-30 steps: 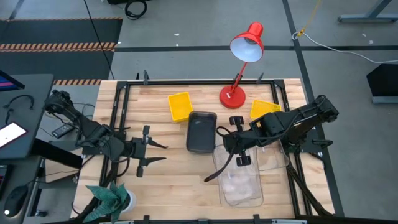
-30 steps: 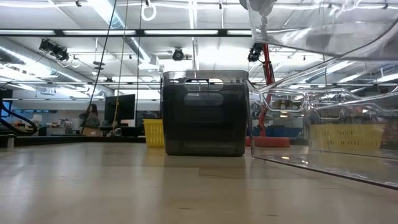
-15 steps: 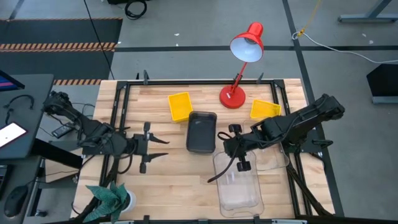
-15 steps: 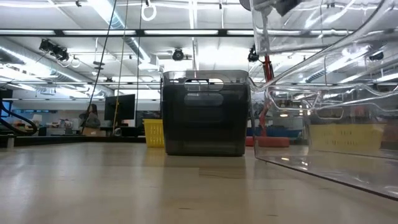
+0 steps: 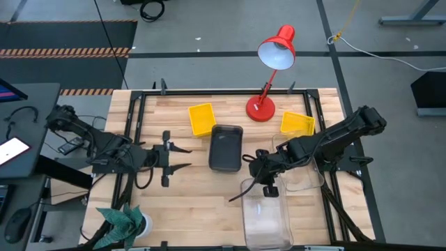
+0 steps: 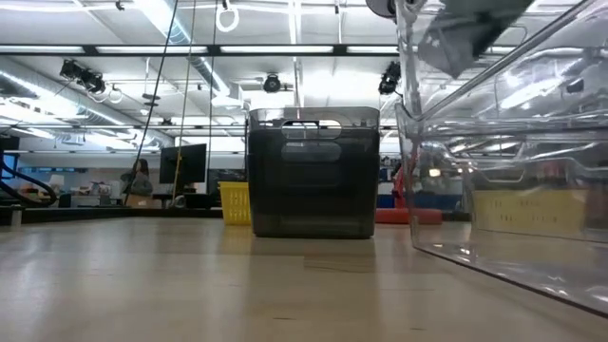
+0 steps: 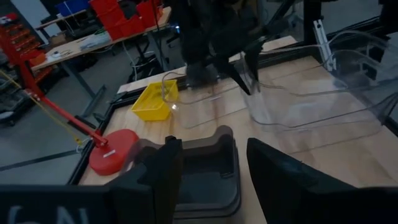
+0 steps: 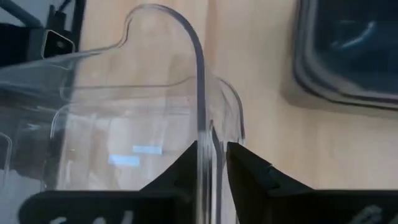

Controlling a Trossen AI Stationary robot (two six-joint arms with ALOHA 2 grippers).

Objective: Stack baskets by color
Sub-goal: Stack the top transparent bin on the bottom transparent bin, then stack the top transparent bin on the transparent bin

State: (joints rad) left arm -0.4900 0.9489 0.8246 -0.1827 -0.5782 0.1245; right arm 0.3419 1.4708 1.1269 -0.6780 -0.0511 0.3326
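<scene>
Clear basket [image 5: 266,216] sitting near the table's [image 5: 195,202] front edge, nothing visible inside.
Right gripper [image 5: 265,176] is straddling its rim, jaws opening around the wall; left gripper [image 5: 182,158] is hovering with jaws released beside the dark-grey basket [image 5: 226,148].

The left arm reached in from the table's left edge, stretched low and nearly flat toward the centre. Its left gripper [image 5: 182,158] hung over the left half of the table, fingers [image 7: 163,163] spread apart with nothing between them.

The right arm came in from the right edge, elbow raised near the table's right rail, forearm angled down and inward. Its right gripper [image 5: 263,176] sat near the table's middle, right of centre, with the fingers [image 8: 249,167] set close on either side of the thin wall of a clear basket [image 5: 266,219].
</scene>
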